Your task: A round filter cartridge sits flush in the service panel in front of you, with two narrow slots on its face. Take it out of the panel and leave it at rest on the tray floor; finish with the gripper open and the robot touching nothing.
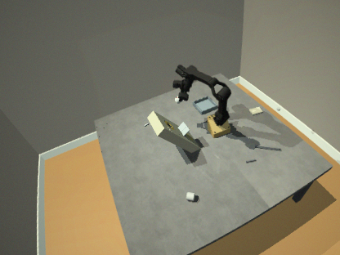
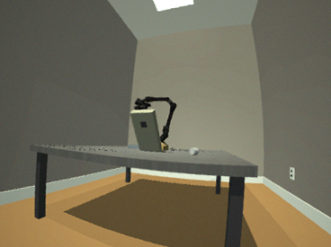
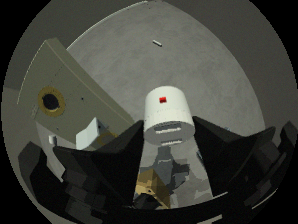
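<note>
My gripper [image 1: 178, 99] [image 3: 168, 122] is shut on the white round filter cartridge [image 3: 166, 112] [image 1: 176, 99], which has a small red mark on its side. I hold it in the air, clear of the cream service panel [image 1: 173, 132] [image 2: 145, 130] [image 3: 67, 90]. The panel's round socket [image 3: 49, 100] is empty and dark, with a brass ring around it. The blue-grey tray [image 1: 204, 105] lies on the table to the right of the gripper, behind the arm's tan base [image 1: 218, 127]. In the exterior view the gripper [image 2: 141, 104] shows above the panel's top edge.
A small white cylinder [image 1: 190, 196] [image 2: 193, 150] lies near the table's front. A pale thin plate stands on the panel. A cream block [image 1: 256, 110] lies at the far right. Thin dark rods [image 1: 267, 148] [image 1: 251, 161] lie right of the base.
</note>
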Tool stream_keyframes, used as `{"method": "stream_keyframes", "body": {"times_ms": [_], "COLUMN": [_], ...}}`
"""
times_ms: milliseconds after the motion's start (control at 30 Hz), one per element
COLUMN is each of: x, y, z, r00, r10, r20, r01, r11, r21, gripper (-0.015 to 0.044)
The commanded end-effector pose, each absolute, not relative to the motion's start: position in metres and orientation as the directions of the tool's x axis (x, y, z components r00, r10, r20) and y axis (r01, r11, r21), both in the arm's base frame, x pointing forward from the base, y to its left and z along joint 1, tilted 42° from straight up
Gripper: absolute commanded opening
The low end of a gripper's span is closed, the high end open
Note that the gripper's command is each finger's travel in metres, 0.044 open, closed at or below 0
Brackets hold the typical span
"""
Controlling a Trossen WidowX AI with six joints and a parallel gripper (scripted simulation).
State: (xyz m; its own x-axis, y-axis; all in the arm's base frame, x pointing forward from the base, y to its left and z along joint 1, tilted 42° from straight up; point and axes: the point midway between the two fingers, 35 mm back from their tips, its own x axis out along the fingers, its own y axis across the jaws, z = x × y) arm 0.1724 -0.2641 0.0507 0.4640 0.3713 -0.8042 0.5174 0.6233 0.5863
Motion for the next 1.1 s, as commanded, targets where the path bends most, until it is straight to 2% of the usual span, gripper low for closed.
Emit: {"method": "stream_keyframes", "body": {"times_ms": [0,300,533,1067], "x": [0.149,0.093,0.088,-0.002], "y": [-0.284,-0.320,-0.320,-0.287], "z": [0.034,0.000,-0.005,-0.089], "r00": [0.417,0.283,0.274,0.101], "r10": [0.312,0.196,0.191,0.162], "r20": [-0.854,-0.939,-0.943,-0.982], "r01": [0.664,0.906,0.915,0.995], "r11": [0.537,0.266,0.249,-0.009], "r21": [0.521,0.329,0.316,0.101], "gripper": [0.0000,0.0000,0.0000,0.0000]}}
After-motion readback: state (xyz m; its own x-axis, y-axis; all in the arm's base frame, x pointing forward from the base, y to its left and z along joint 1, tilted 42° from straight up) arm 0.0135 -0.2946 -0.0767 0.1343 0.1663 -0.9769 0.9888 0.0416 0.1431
